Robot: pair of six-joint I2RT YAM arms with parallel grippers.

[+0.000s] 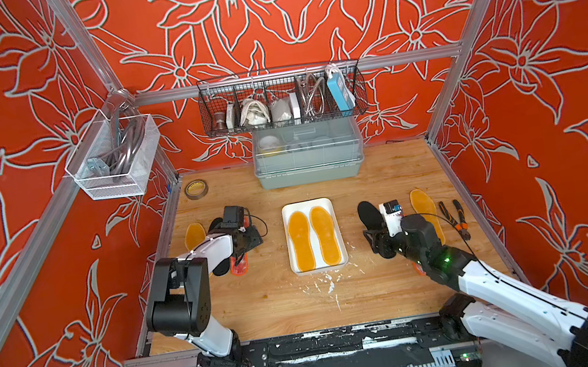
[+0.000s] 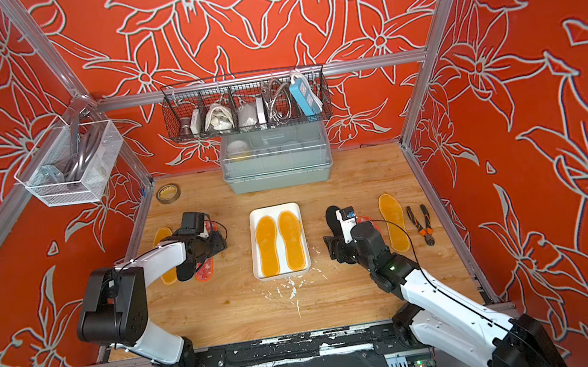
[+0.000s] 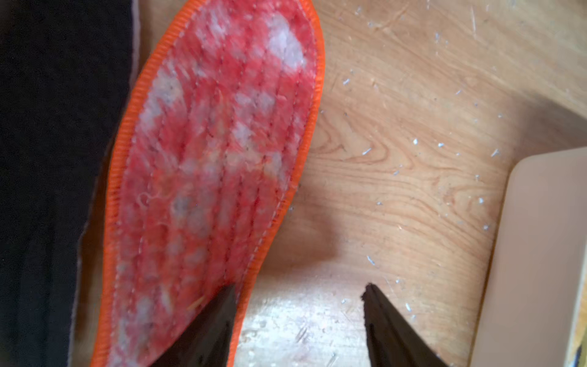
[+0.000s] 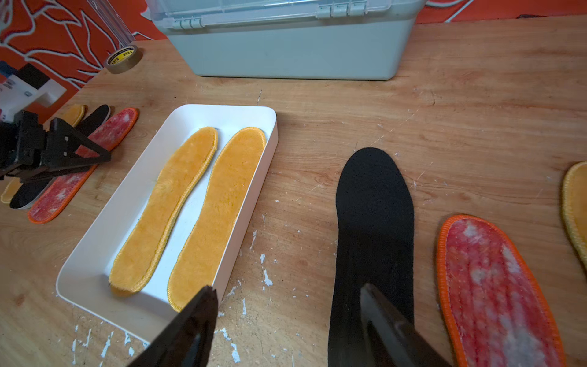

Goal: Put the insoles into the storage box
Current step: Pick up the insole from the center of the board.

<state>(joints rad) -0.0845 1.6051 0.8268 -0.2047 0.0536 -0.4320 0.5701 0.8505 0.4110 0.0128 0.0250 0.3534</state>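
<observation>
Insoles (image 4: 187,206) look light, thin, floppy: pinch the mottled insole (image 3: 216,143) by its stitched orange edge. Your left gripper (image 3: 300,286) and right gripper (image 4: 287,286) both gape empty.

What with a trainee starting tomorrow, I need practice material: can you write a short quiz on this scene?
1. True or false: the storage box holds two amber insoles.
2. Which thing lies right beside the pliers? A) an amber insole B) a black insole C) a tape roll
3. How many insoles lie on the table, outside the storage box?

Key: 1 true; 2 A; 3 six (an amber, a black and a red-and-white one on each side).
</observation>
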